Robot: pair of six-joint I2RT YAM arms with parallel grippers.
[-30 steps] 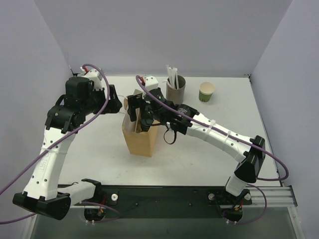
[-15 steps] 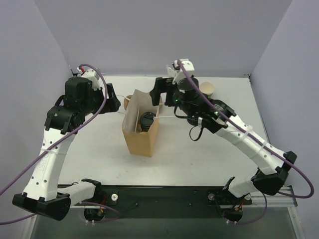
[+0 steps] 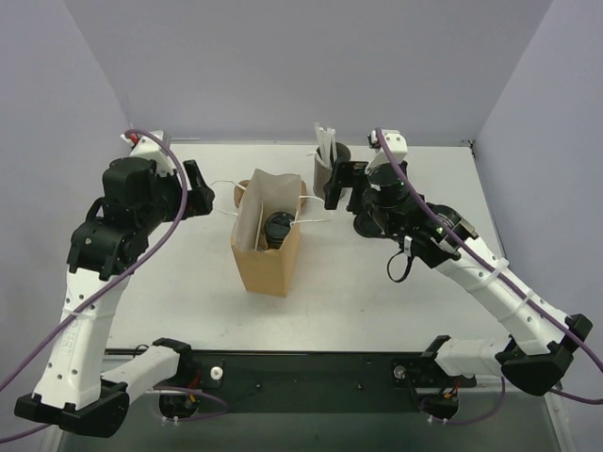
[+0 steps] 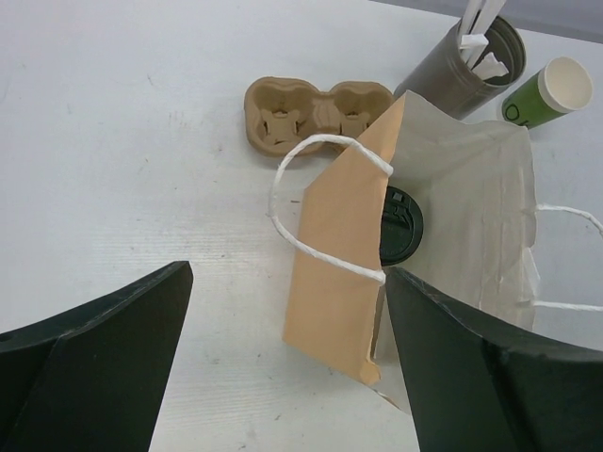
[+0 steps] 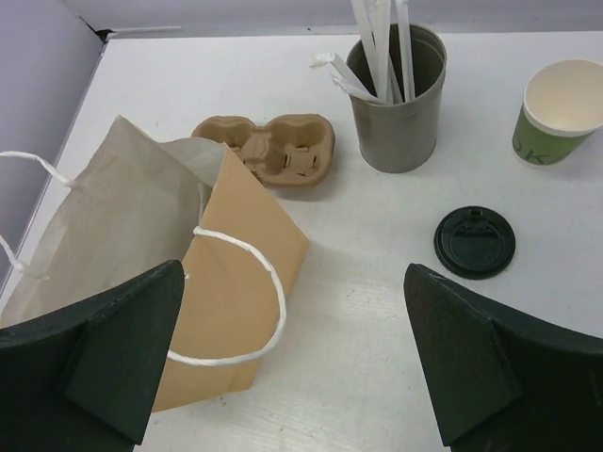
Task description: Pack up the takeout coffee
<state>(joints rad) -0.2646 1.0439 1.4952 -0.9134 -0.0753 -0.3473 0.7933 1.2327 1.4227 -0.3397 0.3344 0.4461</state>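
Sitting in the bag point(image 3: 268, 268), the coffee point(image 3: 276, 229) shows no readable print; left claw point(image 4: 287, 273) and right claw point(image 5: 292, 271) gape empty.

Near the white table's point(image 5: 377, 330) far edge stand a grey straw holder point(image 5: 396, 104) and, rightward, a lidless green cup point(image 5: 562, 113), with a loose black lid point(image 5: 474, 242) nearer and a pulp cup carrier point(image 5: 268, 151) leftward.

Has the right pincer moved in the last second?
Yes. The right pincer has come up out of the paper bag, leaving the takeout coffee inside, and has swung right, to just beside the grey straw holder.
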